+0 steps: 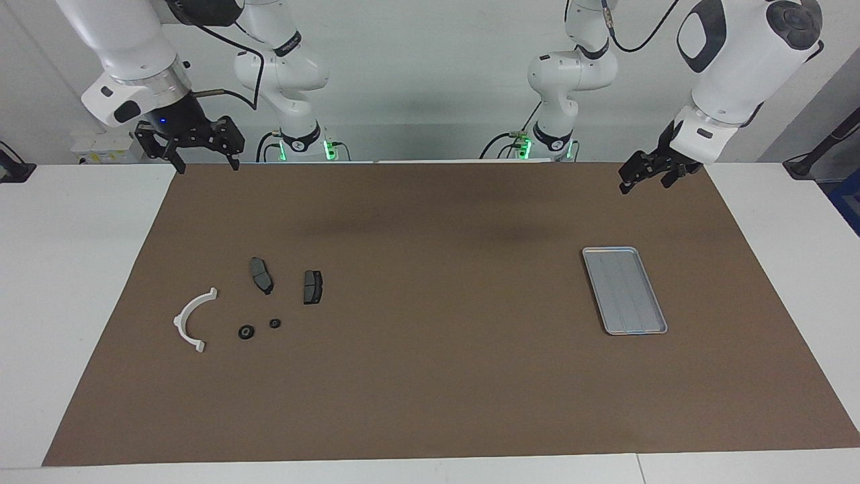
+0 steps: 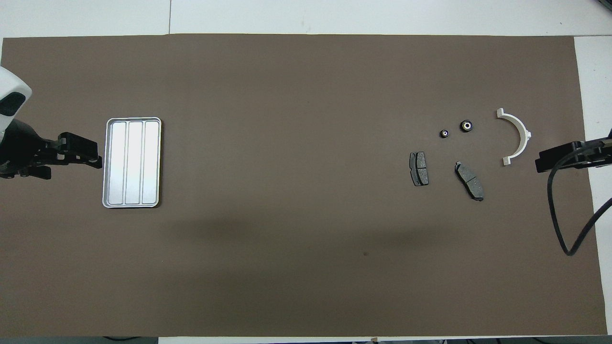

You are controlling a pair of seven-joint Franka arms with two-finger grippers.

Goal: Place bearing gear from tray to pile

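The silver tray (image 1: 625,289) lies empty toward the left arm's end of the table; it also shows in the overhead view (image 2: 133,162). The pile lies toward the right arm's end: a white bracket (image 1: 181,316), two dark brake pads (image 1: 261,275) (image 1: 312,287), and two small black round bearing gears (image 1: 246,332) (image 1: 275,323) beside them, farther from the robots than the pads. My left gripper (image 1: 646,183) is open and empty, up in the air beside the tray. My right gripper (image 1: 207,163) is open and empty, raised over the mat's right end in the overhead view.
A brown mat (image 2: 306,239) covers most of the white table. A black cable (image 2: 557,210) hangs from the right arm near the mat's end. In the overhead view the gears (image 2: 466,125) (image 2: 444,134) lie left of the bracket (image 2: 526,135) and above the pads (image 2: 419,168).
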